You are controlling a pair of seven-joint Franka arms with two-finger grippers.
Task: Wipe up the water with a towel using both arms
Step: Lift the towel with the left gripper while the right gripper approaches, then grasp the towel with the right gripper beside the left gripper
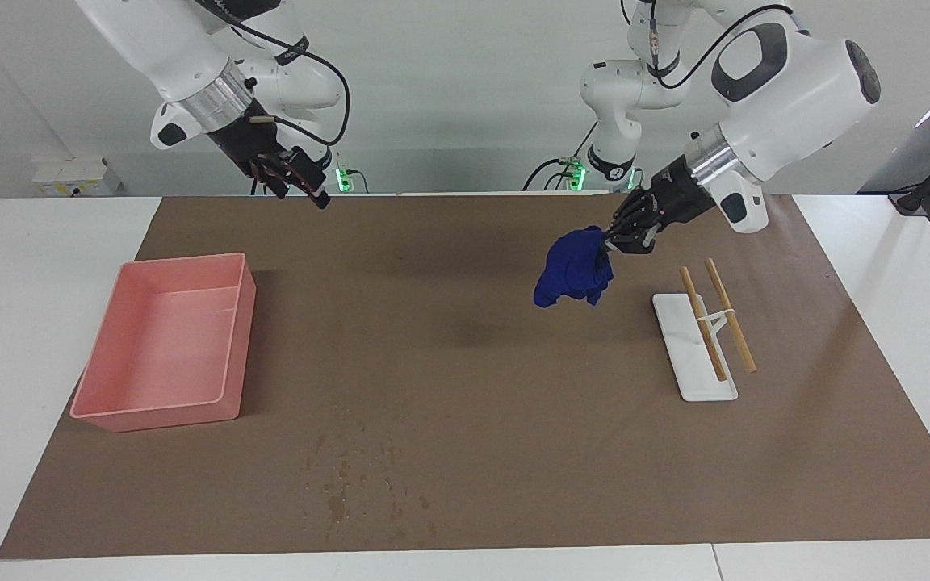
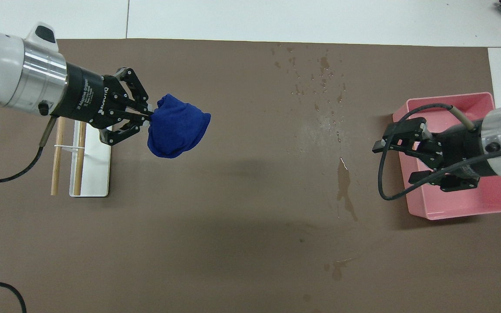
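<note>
— Over the mat (image 1: 465, 339), clear of the rack (image 1: 703, 343), what's the left gripper (image 1: 612, 240) carrying?

— It's pinched shut on the towel (image 1: 571, 276), a dark blue bundle that hangs in the air and touches nothing. The rack sits at the left arm's end of the table, bare of cloth.

— So the pickup is done?

— I'd say so. The towel is off the rack and in hand. The wiping itself hasn't begun.

— Where's the water?

— Most of it is a scatter of drops (image 2: 315, 87) at the mat's edge farthest from the robots, toward the right arm's end. A longer streak (image 2: 346, 187) lies nearer to the robots, beside the tub (image 2: 450, 102). All of it looks untouched, and well apart from the towel.

— And the right gripper (image 2: 400, 158)?

— Its fingers are spread wide and it holds nothing. It's up in the air; from above it covers the tub wall on the streak's side.

— What's left, then?

— Nearly everything, by my reckoning: carry the towel across to the wet patches, bring it down, maybe share it with the right arm, and wipe.
</note>
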